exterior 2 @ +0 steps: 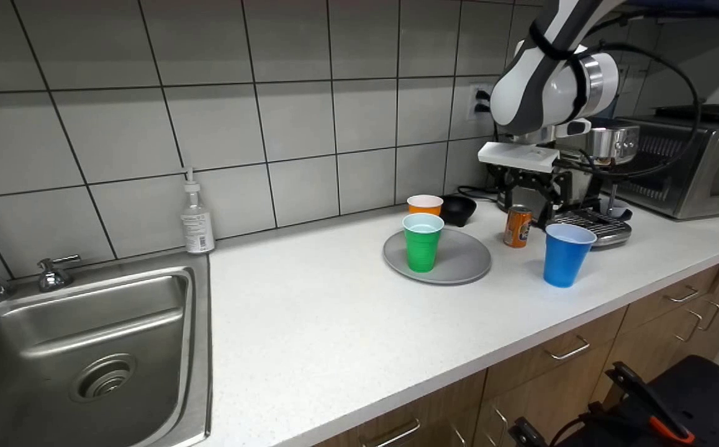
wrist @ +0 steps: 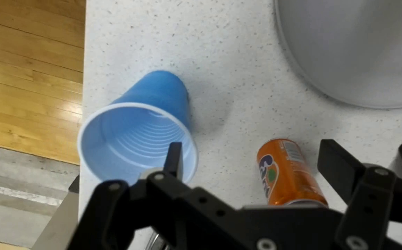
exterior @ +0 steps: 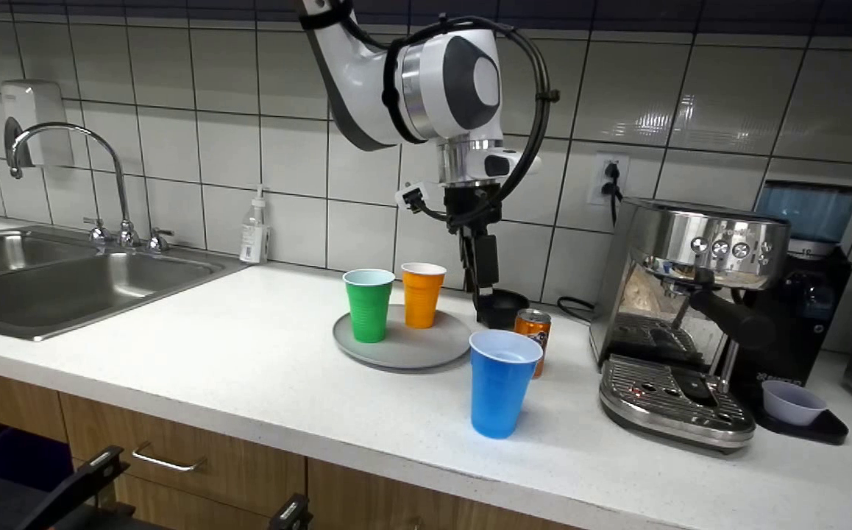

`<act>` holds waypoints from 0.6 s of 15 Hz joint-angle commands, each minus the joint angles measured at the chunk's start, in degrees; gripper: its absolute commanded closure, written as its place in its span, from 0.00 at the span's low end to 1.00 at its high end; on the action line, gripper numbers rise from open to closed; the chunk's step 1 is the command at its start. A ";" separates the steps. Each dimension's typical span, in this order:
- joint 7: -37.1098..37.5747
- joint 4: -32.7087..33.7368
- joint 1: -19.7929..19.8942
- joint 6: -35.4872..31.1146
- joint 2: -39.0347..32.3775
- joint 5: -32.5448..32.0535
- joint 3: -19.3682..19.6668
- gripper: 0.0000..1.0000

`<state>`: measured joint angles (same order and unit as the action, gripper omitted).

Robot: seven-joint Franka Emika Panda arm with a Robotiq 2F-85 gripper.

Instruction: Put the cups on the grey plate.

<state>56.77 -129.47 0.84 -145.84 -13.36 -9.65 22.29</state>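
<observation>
Standing on the grey plate: the green cup and the orange cup, both upright, around the middle of the frame in an exterior view.
Blue cup: upright on the counter, apart from the grey plate, lower right of centre in an exterior view and left of centre in the wrist view.
Cups done: two of three, by my reading.
Cups left: the blue cup only, which probably calls for a grip, a lift and a place on the grey plate.
Gripper: jaws wide apart across the lower part of the wrist view, nothing held.
Counter: white and speckled, with a sink at far left, a coffee machine at right, and a small orange can near the blue cup.
Wall: pale tiles behind, a soap bottle left of centre.
Floor: wooden boards, upper left of the wrist view.
</observation>
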 commanded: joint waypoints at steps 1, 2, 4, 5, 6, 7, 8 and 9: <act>3.84 -4.34 2.13 -0.97 4.60 -3.66 0.33 0.00; 4.25 -4.96 2.84 -1.04 5.02 -4.03 0.35 0.00; 4.68 -6.32 4.07 -1.31 5.92 -4.58 0.50 0.00; 4.89 -7.02 4.68 -1.39 6.29 -4.83 0.58 0.00; 5.16 -7.76 5.23 -1.41 6.61 -5.21 0.69 0.00; 5.69 -8.58 5.75 -1.48 6.99 -5.87 0.83 0.00; 6.07 -9.26 6.30 -1.35 7.44 -6.46 0.91 0.00; 6.81 -10.04 6.80 -1.42 7.82 -7.40 1.11 0.00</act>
<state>60.50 -135.89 5.94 -146.19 -8.86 -13.73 23.36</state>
